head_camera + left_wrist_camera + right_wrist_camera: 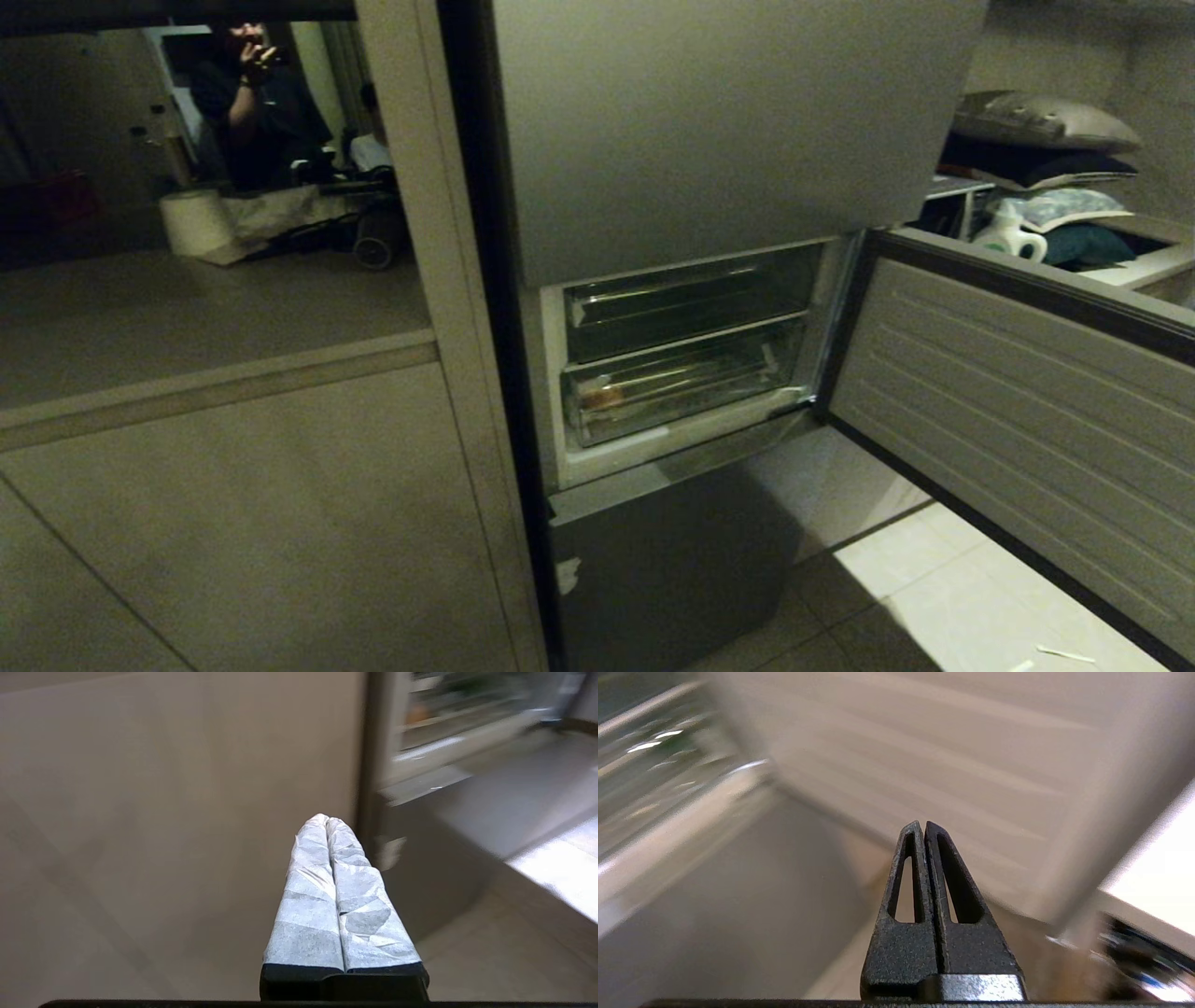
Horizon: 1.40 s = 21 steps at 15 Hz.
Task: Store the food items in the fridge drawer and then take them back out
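The grey fridge's middle compartment stands open, with two clear drawers pushed in. The lower, deeper one is the fridge drawer [681, 385]. An orange-tan food item [602, 398] shows through its front at the left end. In the left wrist view the same item is an orange smudge [415, 716]. The dark-green item is only a blurred green patch [668, 742] in the right wrist view. My left gripper [327, 819], fingers wrapped in white, is shut and empty, low beside the cabinet. My right gripper [923, 823] is shut and empty, pointing at the open door's inner panel. Neither arm is in the head view.
The compartment door [1018, 411] swings out to the right, over the tiled floor [934, 579]. A beige cabinet panel [233, 513] flanks the fridge on the left. A person [252, 103] stands far back left beside a paper roll [194, 222]. A white bottle [1008, 233] sits behind the door.
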### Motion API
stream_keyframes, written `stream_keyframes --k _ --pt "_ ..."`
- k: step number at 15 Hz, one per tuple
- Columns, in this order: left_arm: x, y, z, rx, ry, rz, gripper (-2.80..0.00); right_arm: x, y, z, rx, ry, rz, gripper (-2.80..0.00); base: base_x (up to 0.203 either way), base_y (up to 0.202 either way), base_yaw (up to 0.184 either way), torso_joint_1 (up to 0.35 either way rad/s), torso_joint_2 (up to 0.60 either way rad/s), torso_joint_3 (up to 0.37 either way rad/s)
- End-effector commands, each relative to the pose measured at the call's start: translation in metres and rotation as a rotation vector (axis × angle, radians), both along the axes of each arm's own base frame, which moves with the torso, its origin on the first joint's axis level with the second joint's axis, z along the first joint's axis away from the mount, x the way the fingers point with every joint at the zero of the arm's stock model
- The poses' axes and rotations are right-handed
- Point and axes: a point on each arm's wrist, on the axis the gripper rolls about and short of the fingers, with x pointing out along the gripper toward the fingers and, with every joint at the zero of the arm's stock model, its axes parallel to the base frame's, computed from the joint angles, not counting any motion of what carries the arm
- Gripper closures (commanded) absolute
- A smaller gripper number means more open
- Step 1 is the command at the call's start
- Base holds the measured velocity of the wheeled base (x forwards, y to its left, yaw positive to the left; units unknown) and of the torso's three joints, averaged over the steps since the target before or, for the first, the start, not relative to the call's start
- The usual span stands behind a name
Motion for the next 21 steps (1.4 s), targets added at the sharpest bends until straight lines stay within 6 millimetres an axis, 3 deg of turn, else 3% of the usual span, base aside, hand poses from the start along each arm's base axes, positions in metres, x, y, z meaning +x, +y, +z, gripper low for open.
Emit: stream_keyframes --k 1,7,11,16,21 --pt "0.0 0.0 0.0 0.0 0.002 0.0 0.0 0.003 -0.005 -0.001 0.008 0.012 -0.012 0.0 -0.001 0.009 -0.182 0.002 0.0 0.007" --pt "0.0 0.0 0.0 0.0 0.002 0.0 0.0 0.005 -0.017 0.004 -0.015 -0.015 -0.068 0.0 -0.001 0.007 -0.163 0.003 0.0 0.001" --pt "0.0 0.0 0.0 0.0 0.001 0.0 0.0 0.007 -0.046 0.012 -0.029 -0.034 -0.19 0.0 0.0 0.001 -0.021 0.001 0.0 0.001" --pt "0.0 0.0 0.0 0.0 0.002 0.0 0.0 0.044 -0.105 0.004 0.029 0.012 -0.227 0.0 0.0 0.0 0.0 0.0 0.0 0.0" --pt "0.0 0.0 0.0 0.0 0.002 0.0 0.0 0.081 -0.144 -0.001 0.054 -0.081 0.027 0.0 0.0 0.0 0.0 0.0 0.0 0.0"
